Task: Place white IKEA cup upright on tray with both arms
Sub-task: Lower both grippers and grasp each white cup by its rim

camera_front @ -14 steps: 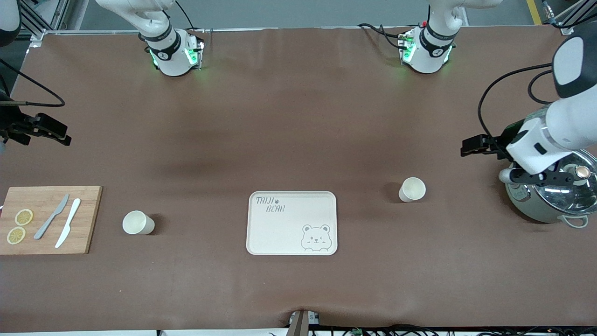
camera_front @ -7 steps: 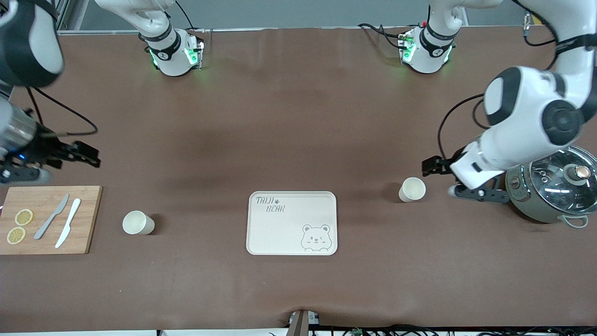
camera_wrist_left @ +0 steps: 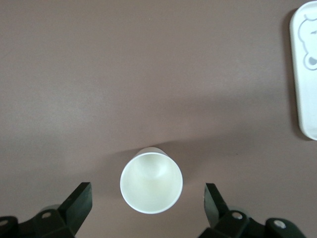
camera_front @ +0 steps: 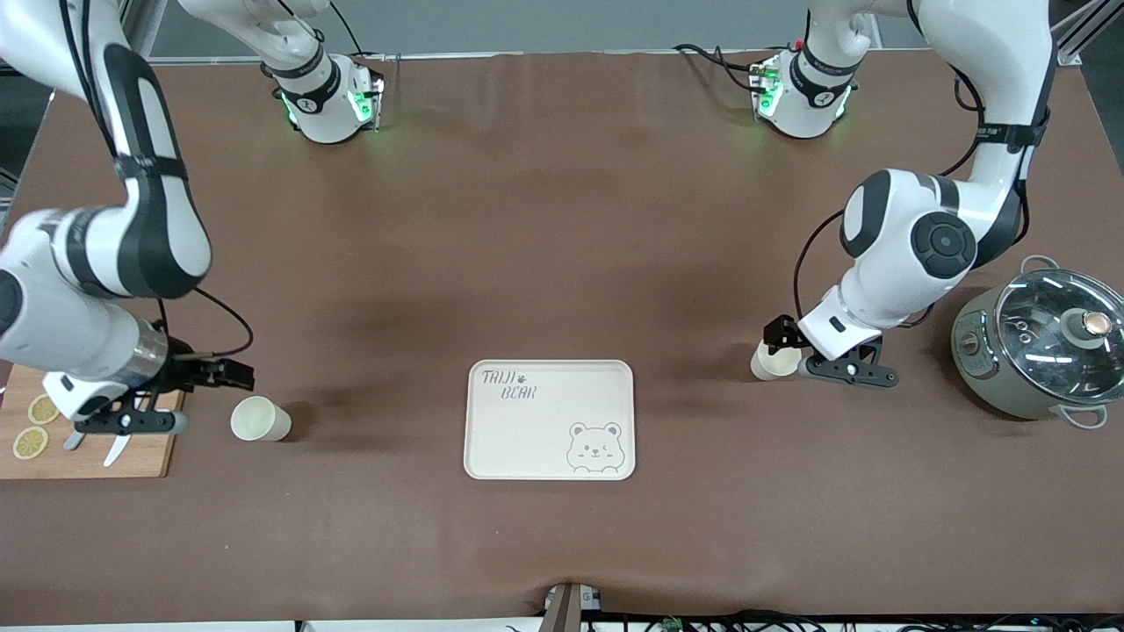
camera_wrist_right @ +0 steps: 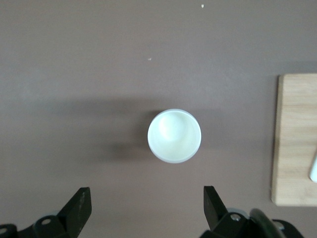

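Two white cups stand upright on the brown table. One cup (camera_front: 259, 419) is toward the right arm's end, the other cup (camera_front: 773, 361) toward the left arm's end. The cream tray (camera_front: 549, 456) lies between them, bare. My left gripper (camera_front: 847, 373) is open, up in the air just beside its cup; in the left wrist view the cup (camera_wrist_left: 151, 182) sits between the open gripper (camera_wrist_left: 147, 196). My right gripper (camera_front: 127, 423) is open over the cutting board's edge, beside its cup. In the right wrist view that cup (camera_wrist_right: 174, 135) lies ahead of the open gripper (camera_wrist_right: 146, 198).
A wooden cutting board (camera_front: 149, 456) with lemon slices and two knives lies at the right arm's end. A grey pot with a glass lid (camera_front: 1041, 351) stands at the left arm's end. The tray's edge (camera_wrist_left: 307, 74) shows in the left wrist view, the board (camera_wrist_right: 294, 139) in the right wrist view.
Both arms have swung in from the table's ends and come down. The left gripper now hovers by its cup, the right gripper by the other cup. Cups and tray have not moved.
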You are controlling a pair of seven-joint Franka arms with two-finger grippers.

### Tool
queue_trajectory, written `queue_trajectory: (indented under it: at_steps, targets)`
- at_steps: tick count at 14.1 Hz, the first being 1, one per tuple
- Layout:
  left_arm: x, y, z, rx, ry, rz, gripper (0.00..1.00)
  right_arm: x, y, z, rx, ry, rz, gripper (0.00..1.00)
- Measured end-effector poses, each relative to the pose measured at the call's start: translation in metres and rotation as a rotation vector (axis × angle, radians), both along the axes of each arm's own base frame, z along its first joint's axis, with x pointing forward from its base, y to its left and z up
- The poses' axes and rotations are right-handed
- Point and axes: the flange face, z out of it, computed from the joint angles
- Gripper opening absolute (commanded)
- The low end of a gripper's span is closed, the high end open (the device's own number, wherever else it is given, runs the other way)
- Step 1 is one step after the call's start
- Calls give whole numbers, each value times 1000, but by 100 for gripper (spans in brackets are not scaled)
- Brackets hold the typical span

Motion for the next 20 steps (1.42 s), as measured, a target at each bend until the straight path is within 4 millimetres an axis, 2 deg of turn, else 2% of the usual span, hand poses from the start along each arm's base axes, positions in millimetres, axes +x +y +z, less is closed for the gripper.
queue_trajectory:
  at_steps: [2,5,8,11,17,18,19,20]
  targets:
    - [-1,12,-17,2,-18,-19,100,9,-3,-32,5,-22,-11,100]
    - [-13,33,-45,8,-38,-30,100,19,-10,-76,2,-53,-27,100]
    - [-27,36,-64,8,-58,-28,100,24,-15,-106,-1,-77,-35,100]
    - [-37,37,-80,9,-67,-28,100,25,-9,-116,8,-74,-35,100]
    - [-39,36,-101,11,-64,-43,100,21,11,-123,14,-42,-9,100]
    - [-39,36,-104,11,-61,-45,100,20,12,-125,15,-29,-8,97]
    - [-39,36,-107,12,-59,-46,98,18,12,-127,15,-14,-6,77]
    - [-38,36,-109,12,-59,-46,1,17,13,-128,15,-2,-3,59]
